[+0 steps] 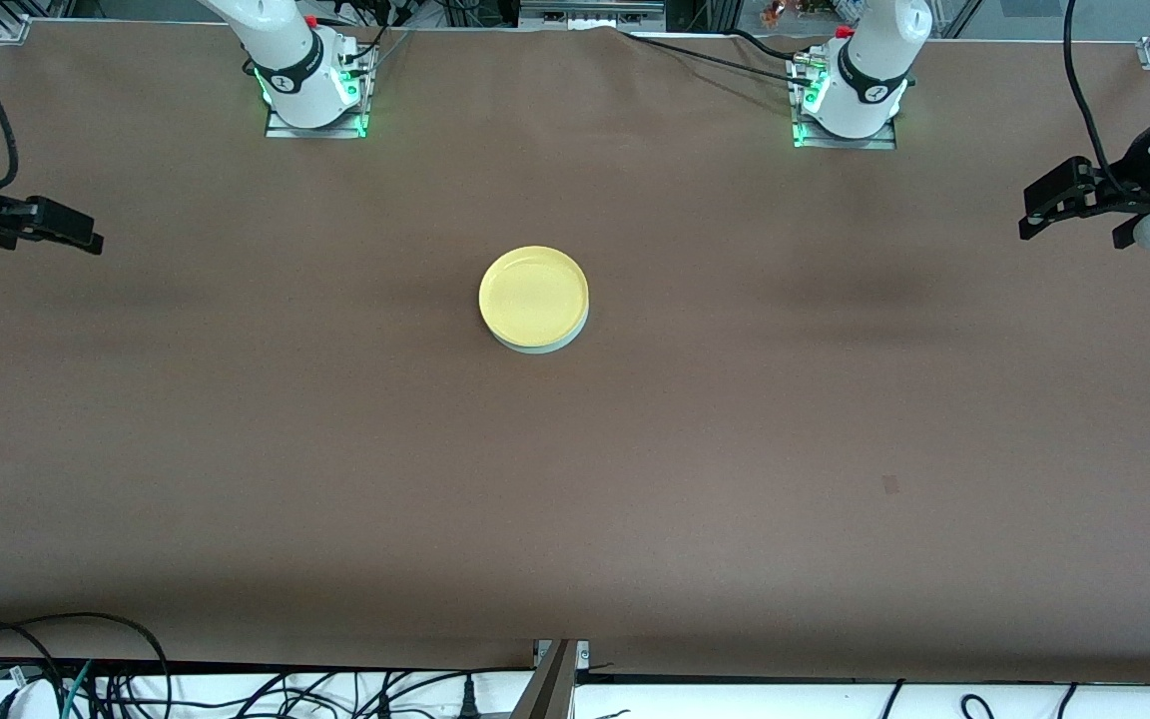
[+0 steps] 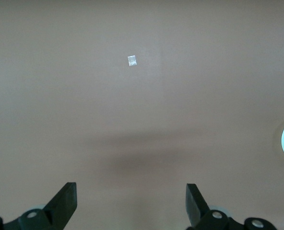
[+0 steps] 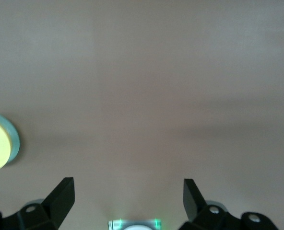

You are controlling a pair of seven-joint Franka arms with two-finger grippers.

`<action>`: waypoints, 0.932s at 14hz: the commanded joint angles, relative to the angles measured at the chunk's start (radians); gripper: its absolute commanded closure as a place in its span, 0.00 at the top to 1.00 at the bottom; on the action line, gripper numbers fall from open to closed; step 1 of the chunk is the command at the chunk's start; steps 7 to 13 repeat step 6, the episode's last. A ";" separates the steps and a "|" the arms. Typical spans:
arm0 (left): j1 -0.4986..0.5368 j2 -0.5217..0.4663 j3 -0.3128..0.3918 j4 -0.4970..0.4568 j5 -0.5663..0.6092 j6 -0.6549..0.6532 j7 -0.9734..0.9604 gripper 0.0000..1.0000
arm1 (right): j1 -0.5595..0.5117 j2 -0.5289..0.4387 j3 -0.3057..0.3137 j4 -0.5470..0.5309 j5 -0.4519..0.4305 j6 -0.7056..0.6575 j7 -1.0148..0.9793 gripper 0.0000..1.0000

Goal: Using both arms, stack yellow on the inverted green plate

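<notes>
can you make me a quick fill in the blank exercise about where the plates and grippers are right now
1. The yellow plate rests on top of the ____ plate.
2. The stack sits on the brown table, roughly midway between the two arms' ____.
3. The left gripper has its fingers ____ and holds nothing.
4. The right gripper hangs over the right arm's end of the table, ____ from the stack.

Missing words: green; bases; open; apart

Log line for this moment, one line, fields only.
stack: yellow plate on green plate, mid-table | left gripper: open, empty, left arm's end | right gripper: open, empty, right arm's end
</notes>
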State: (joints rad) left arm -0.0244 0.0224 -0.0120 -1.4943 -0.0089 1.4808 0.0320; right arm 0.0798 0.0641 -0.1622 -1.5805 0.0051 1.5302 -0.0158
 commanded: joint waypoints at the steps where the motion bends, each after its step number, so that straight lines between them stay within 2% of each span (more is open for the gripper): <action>1: 0.008 0.011 -0.003 0.023 -0.005 -0.005 0.014 1.00 | -0.060 -0.106 0.047 -0.125 -0.010 0.062 -0.015 1.00; 13: 0.008 0.013 -0.003 0.023 -0.005 -0.005 0.014 1.00 | -0.068 -0.107 0.050 -0.116 -0.008 0.044 -0.015 1.00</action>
